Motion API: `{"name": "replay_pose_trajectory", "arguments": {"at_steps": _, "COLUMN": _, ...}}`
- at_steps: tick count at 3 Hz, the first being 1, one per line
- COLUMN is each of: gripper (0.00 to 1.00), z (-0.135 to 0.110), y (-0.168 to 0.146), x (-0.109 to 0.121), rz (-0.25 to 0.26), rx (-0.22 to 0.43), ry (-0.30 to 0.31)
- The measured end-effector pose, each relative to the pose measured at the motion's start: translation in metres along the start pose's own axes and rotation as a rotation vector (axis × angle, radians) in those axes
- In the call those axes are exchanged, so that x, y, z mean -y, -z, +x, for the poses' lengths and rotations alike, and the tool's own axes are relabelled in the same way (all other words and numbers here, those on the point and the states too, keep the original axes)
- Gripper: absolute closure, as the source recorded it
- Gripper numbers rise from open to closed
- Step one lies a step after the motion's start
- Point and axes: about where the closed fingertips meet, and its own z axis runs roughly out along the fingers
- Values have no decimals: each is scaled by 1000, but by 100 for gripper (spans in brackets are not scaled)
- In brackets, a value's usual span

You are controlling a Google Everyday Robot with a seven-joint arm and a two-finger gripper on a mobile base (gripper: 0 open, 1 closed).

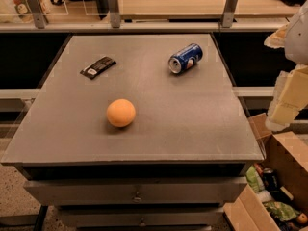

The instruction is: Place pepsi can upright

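The pepsi can (pixel 185 58), dark blue with a silver top, lies on its side at the far right part of the grey table (pixel 159 143). Its silver top faces the front left. My gripper (pixel 281 114) hangs with the cream-coloured arm at the right edge of the camera view, beyond the table's right side. It is to the right of the can and nearer the front, well apart from it and holding nothing that I can see.
An orange ball (pixel 121 112) sits left of the table's middle. A flat black packet (pixel 97 67) lies at the far left. An open cardboard box (pixel 284 186) with several items stands on the floor at the lower right. Drawers are below the tabletop.
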Motion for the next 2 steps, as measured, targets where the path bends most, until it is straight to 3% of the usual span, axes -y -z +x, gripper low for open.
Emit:
{"name": "replay_pose_trajectory", "arguments": {"at_steps": 1, "gripper": 0, "z": 0, "y": 0, "x": 0, "rz": 3, "rx": 1, "ry": 0}}
{"name": "replay_pose_trajectory", "arguments": {"at_steps": 2, "gripper": 0, "z": -6, "y": 0, "x": 17, "rz": 36, "rx": -8, "ry": 34}}
